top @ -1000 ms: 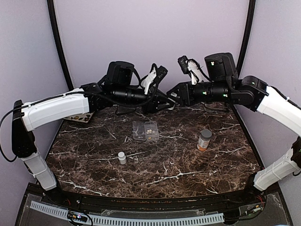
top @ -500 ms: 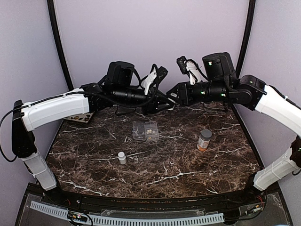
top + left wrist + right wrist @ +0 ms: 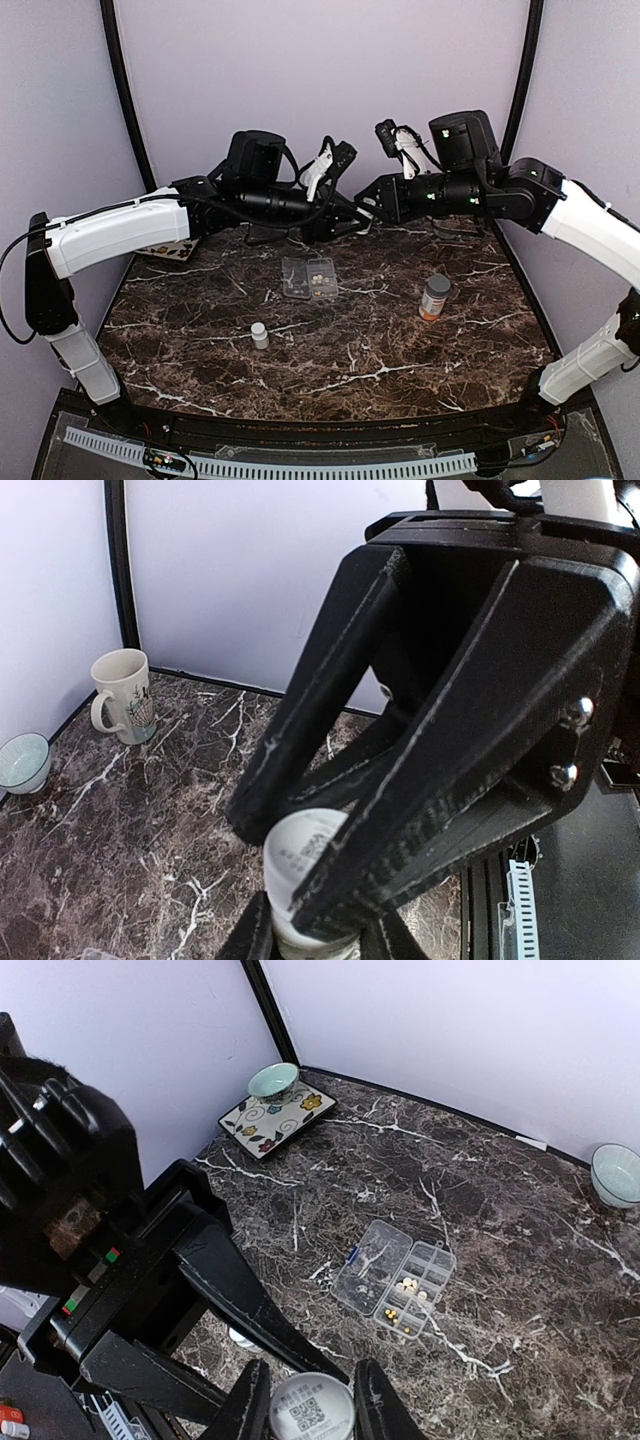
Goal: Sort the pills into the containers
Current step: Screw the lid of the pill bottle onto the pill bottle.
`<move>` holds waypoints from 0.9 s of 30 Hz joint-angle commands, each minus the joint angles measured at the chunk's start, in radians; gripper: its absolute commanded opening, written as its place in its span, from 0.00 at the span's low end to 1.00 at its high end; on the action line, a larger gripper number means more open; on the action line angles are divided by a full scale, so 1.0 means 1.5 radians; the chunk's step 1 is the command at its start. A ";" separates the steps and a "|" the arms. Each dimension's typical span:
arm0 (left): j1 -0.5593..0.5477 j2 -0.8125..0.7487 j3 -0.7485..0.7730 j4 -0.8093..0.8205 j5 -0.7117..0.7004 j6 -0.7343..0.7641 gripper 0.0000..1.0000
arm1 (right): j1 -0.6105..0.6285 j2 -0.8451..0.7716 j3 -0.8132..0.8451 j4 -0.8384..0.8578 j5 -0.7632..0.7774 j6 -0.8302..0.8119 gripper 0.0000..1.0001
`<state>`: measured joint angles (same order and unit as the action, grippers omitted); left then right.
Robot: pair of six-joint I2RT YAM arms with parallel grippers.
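Observation:
Both grippers meet high above the back of the table. My left gripper [image 3: 295, 875] [image 3: 352, 222] is shut on a small white bottle [image 3: 300, 860]. My right gripper [image 3: 312, 1405] [image 3: 370, 206] is shut on that bottle's white cap [image 3: 312, 1412], which bears a QR code. The clear pill box [image 3: 309, 277] lies open on the marble below, and it also shows in the right wrist view [image 3: 395, 1278]. Its lid is folded to the left. Cream-white pills [image 3: 408, 1286] lie in one compartment and small yellow ones [image 3: 392, 1313] in another.
A second small white bottle [image 3: 259, 335] stands front left of the box. An orange bottle with a grey cap [image 3: 434, 297] stands to the right. A patterned plate [image 3: 275, 1120] with a pale bowl [image 3: 273, 1080] is at the back left. A mug [image 3: 125, 695] and another bowl [image 3: 617, 1173] are at the back right.
The right gripper has closed a little further. Nothing else has visibly moved.

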<state>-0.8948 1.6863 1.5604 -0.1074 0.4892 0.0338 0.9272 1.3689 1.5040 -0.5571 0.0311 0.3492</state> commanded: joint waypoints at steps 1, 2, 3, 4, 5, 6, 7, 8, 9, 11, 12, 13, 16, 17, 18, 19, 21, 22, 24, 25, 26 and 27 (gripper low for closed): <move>-0.003 -0.029 0.009 0.029 0.025 -0.002 0.00 | 0.004 0.013 0.019 -0.003 -0.026 -0.001 0.18; -0.003 -0.031 0.008 0.033 0.035 -0.002 0.00 | 0.003 0.013 0.019 -0.002 -0.030 -0.002 0.17; -0.003 -0.031 0.008 0.036 0.042 -0.002 0.00 | 0.001 0.014 0.019 -0.002 -0.036 -0.003 0.16; -0.003 -0.031 0.010 0.035 0.049 -0.001 0.00 | -0.001 0.013 0.018 -0.001 -0.043 -0.005 0.15; -0.003 -0.030 0.014 0.031 0.055 0.003 0.00 | -0.001 0.012 0.018 -0.001 -0.048 -0.006 0.14; -0.003 -0.030 0.014 0.030 0.063 0.005 0.00 | -0.002 0.012 0.018 -0.001 -0.053 -0.009 0.13; -0.003 -0.032 0.012 0.034 0.070 0.005 0.00 | -0.003 0.011 0.017 -0.001 -0.059 -0.011 0.13; -0.003 -0.034 0.010 0.039 0.075 0.003 0.00 | -0.003 0.010 0.016 -0.001 -0.065 -0.013 0.12; -0.002 -0.036 0.007 0.046 0.081 0.000 0.00 | -0.003 0.009 0.015 -0.001 -0.072 -0.016 0.12; 0.000 -0.041 0.002 0.061 0.092 -0.008 0.00 | -0.005 0.005 0.008 0.002 -0.086 -0.023 0.11; 0.002 -0.041 0.001 0.066 0.100 -0.013 0.00 | -0.005 0.002 0.003 0.005 -0.094 -0.026 0.10; 0.005 -0.042 0.000 0.070 0.110 -0.020 0.00 | -0.005 -0.001 -0.004 0.008 -0.103 -0.031 0.10; 0.014 -0.047 -0.006 0.088 0.145 -0.037 0.00 | -0.009 -0.014 -0.024 0.017 -0.132 -0.047 0.09; 0.018 -0.049 -0.011 0.101 0.159 -0.049 0.00 | -0.011 -0.021 -0.031 0.022 -0.144 -0.051 0.09; 0.023 -0.052 -0.017 0.117 0.191 -0.062 0.00 | -0.013 -0.028 -0.038 0.027 -0.157 -0.055 0.09; 0.028 -0.054 -0.021 0.133 0.213 -0.075 0.00 | -0.017 -0.034 -0.044 0.032 -0.168 -0.059 0.09; 0.038 -0.057 -0.029 0.168 0.252 -0.109 0.00 | -0.023 -0.048 -0.058 0.042 -0.193 -0.065 0.09; 0.045 -0.057 -0.033 0.188 0.270 -0.129 0.00 | -0.027 -0.055 -0.066 0.049 -0.208 -0.067 0.08; 0.055 -0.055 -0.033 0.212 0.303 -0.157 0.00 | -0.033 -0.065 -0.077 0.056 -0.231 -0.071 0.08; 0.057 -0.054 -0.029 0.212 0.314 -0.162 0.00 | -0.035 -0.067 -0.079 0.056 -0.240 -0.073 0.08; 0.058 -0.053 -0.024 0.211 0.325 -0.166 0.00 | -0.037 -0.069 -0.082 0.057 -0.250 -0.075 0.08; 0.059 -0.050 -0.019 0.211 0.338 -0.171 0.00 | -0.037 -0.072 -0.084 0.058 -0.262 -0.076 0.08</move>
<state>-0.8299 1.6829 1.5051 0.0517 0.8631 -0.1478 0.8810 1.2800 1.4120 -0.4534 -0.2474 0.2600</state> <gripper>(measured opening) 0.269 0.254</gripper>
